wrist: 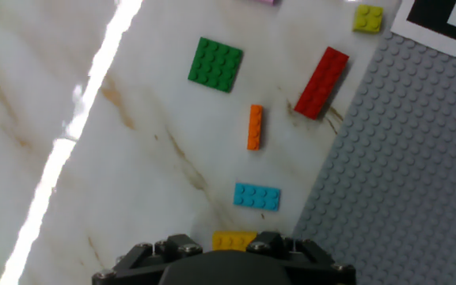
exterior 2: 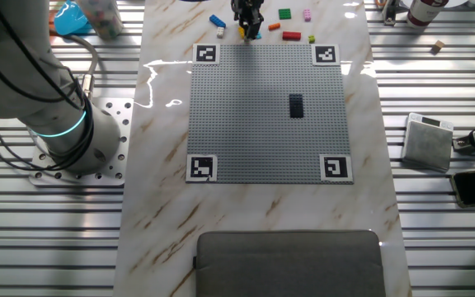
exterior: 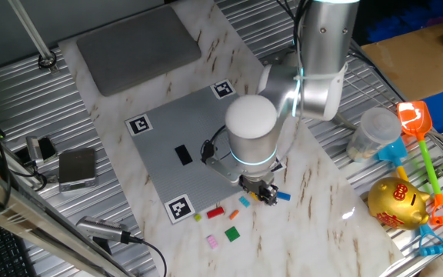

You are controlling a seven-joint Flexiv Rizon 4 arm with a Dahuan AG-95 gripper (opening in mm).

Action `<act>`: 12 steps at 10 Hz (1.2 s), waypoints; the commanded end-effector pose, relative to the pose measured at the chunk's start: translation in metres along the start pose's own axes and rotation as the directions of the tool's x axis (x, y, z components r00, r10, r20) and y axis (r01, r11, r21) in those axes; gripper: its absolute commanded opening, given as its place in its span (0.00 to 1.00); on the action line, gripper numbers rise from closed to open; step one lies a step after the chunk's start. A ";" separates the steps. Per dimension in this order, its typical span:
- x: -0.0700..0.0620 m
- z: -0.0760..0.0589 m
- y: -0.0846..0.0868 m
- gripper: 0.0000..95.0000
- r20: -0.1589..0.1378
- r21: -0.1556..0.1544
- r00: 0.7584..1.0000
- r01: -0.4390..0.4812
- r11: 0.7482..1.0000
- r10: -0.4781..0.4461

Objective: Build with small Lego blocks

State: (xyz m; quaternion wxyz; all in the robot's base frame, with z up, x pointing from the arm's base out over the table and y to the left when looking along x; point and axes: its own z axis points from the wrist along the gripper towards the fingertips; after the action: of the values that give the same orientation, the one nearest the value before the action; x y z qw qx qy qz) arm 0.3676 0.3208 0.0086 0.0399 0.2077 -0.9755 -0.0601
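Gripper (wrist: 234, 244) low at bottom centre of hand view, fingers either side of a yellow brick (wrist: 233, 240), apparently pinching it; contact not fully clear, brick partly hidden by the fingers. In one fixed view gripper (exterior: 261, 192) at lower centre, just off the near edge of the grey studded plate (exterior: 175, 131), down at the marble table (exterior: 314, 223). In other fixed view gripper (exterior 2: 248, 25) at top centre, just above the plate's (exterior 2: 262, 132) top edge.

Loose bricks on marble, hand view: light blue brick (wrist: 257, 196) just above the yellow one; orange brick (wrist: 255, 127) mid-frame, upright; red brick (wrist: 322, 82) to its upper right, tilted, near plate edge (wrist: 402, 174); green square (wrist: 215, 64) upper centre-left; small yellow brick (wrist: 369, 18) top right, next to a black-and-white corner marker (wrist: 446, 20); pink bit at top edge, cropped.

One fixed view: black brick (exterior: 183, 154) on the plate, centre-left; blue brick (exterior: 283, 197) just right of gripper; red (exterior: 215, 211), green (exterior: 231, 234), pink (exterior: 213, 241) at lower centre.

Other fixed view: black brick (exterior 2: 296, 104) right of plate centre.
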 end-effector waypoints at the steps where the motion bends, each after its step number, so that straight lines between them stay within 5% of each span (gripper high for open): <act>1: 0.001 0.000 0.000 0.40 -0.005 0.012 1.000 0.006 1.000 -0.006; 4: 0.002 0.000 0.000 0.40 -0.004 0.026 1.000 0.020 0.999 -0.020; 5: 0.002 0.000 0.000 0.20 -0.005 0.030 1.000 0.023 0.999 -0.023; 10: 0.002 -0.001 0.000 0.20 -0.001 0.038 1.000 0.029 0.999 -0.029; 11: 0.001 -0.002 -0.001 0.00 0.001 0.035 1.000 0.031 0.999 -0.031; 12: 0.000 -0.006 -0.003 0.00 0.000 0.035 0.999 0.039 0.999 -0.039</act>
State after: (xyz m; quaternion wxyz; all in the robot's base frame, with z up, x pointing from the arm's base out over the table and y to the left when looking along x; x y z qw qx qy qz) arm 0.3704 0.3165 0.0136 0.0325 0.2284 -0.9720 -0.0444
